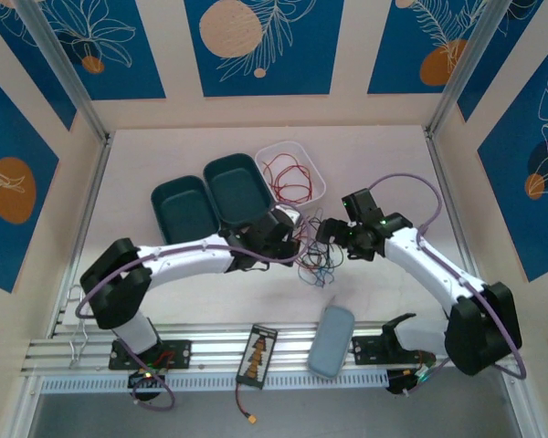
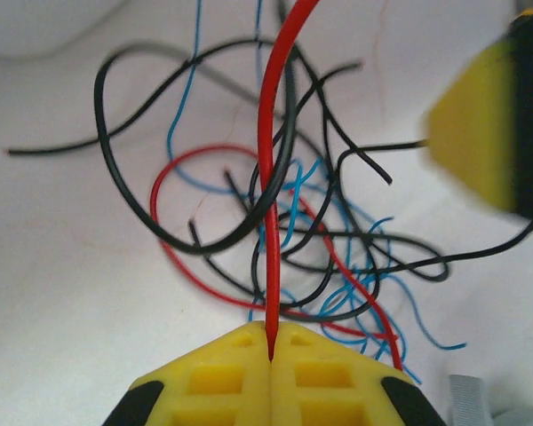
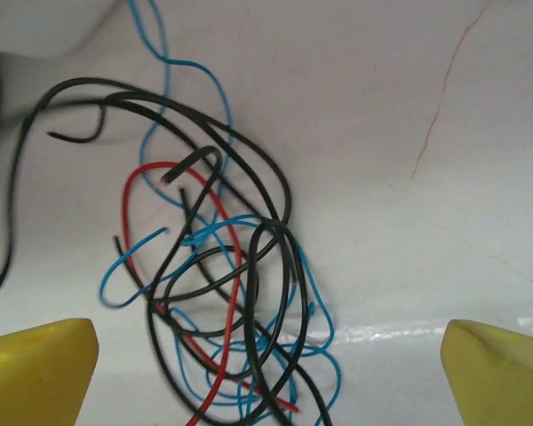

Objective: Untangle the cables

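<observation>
In the top view, two dark green trays are lying side by side, the left green tray (image 1: 181, 212) and the right green tray (image 1: 240, 190). One white tray (image 1: 263, 153) beside them is holding loose red wires (image 1: 290, 181). One grey case (image 1: 331, 339) and one dark card (image 1: 258, 352) are resting at the near edge; the print on the card is too small to read. The cables (image 1: 316, 266) are lying in one tangle on the table (image 1: 164, 155), just in front of the left gripper (image 1: 301, 239) and the right gripper (image 1: 327, 232).

In the left wrist view, the left gripper (image 2: 271, 342) is pressing its yellow fingers together on one red wire (image 2: 265, 160). Beyond it the cables (image 2: 338, 257), black, blue and red, are crossing each other on the white surface.

In the right wrist view, the right gripper (image 3: 268, 364) is standing wide, with one yellow finger at each lower corner, and is gripping nothing. The cables (image 3: 240, 293) are lying between and beyond the fingers.
</observation>
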